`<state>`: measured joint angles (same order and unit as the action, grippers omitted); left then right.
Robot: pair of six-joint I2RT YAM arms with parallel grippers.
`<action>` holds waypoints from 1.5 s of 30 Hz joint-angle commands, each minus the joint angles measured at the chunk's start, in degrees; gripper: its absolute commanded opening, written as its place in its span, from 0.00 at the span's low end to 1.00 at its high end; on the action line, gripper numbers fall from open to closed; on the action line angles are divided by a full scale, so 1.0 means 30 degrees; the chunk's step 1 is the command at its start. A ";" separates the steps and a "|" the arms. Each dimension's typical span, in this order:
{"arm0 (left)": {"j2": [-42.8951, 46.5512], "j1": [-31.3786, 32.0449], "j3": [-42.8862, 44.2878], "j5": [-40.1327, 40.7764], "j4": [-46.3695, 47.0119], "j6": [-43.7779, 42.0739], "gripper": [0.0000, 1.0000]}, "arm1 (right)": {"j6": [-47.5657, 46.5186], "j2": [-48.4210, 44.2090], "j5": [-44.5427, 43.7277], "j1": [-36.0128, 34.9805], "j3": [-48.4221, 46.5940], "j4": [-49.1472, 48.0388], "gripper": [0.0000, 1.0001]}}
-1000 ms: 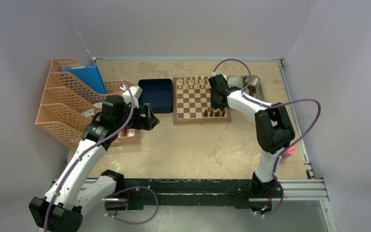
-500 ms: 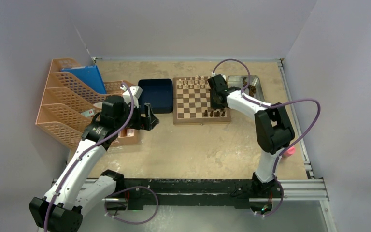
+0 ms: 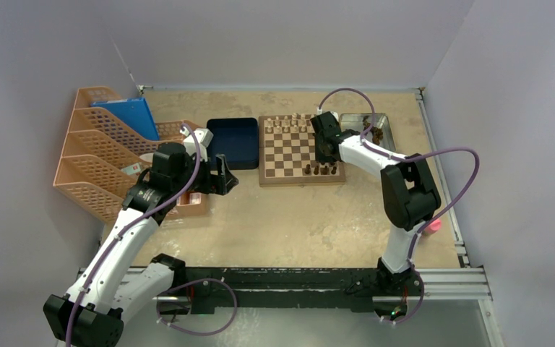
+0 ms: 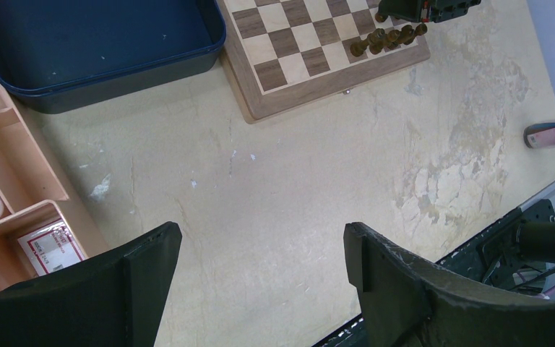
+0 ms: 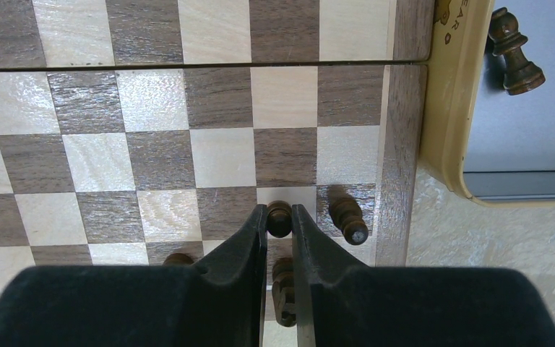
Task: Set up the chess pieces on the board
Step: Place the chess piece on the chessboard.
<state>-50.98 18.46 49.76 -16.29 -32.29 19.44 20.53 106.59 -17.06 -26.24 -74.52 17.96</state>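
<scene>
right gripper [image 5: 280, 224] fingers nearly together, apparently clamped on dark pawn [image 5: 279, 215], near-right corner of board [image 5: 402, 166], left gripper [image 4: 259, 242] fingers wide apart, above table [image 4: 296, 166]

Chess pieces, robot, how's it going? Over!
Right gripper shut on pawn, over board. Left gripper open, empty, off the board. Neighbour pawn close beside.

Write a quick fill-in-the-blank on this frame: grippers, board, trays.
1. The pawn pinched by the right gripper belongs to the ___ side (light or dark).
2. The left gripper hangs ___ over bare table.
3. The tray left of the board is dark ___.

Missing words: dark; open; blue.
</scene>
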 commanded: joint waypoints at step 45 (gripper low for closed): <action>0.0181 0.0088 -0.0062 -0.0047 0.0511 -0.0035 0.83 | -0.0110 -0.1134 -0.0598 -0.0219 -0.0567 0.0476 0.25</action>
<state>-50.98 18.46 49.76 -16.27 -32.29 19.44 20.51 106.13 -17.08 -26.61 -74.52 19.42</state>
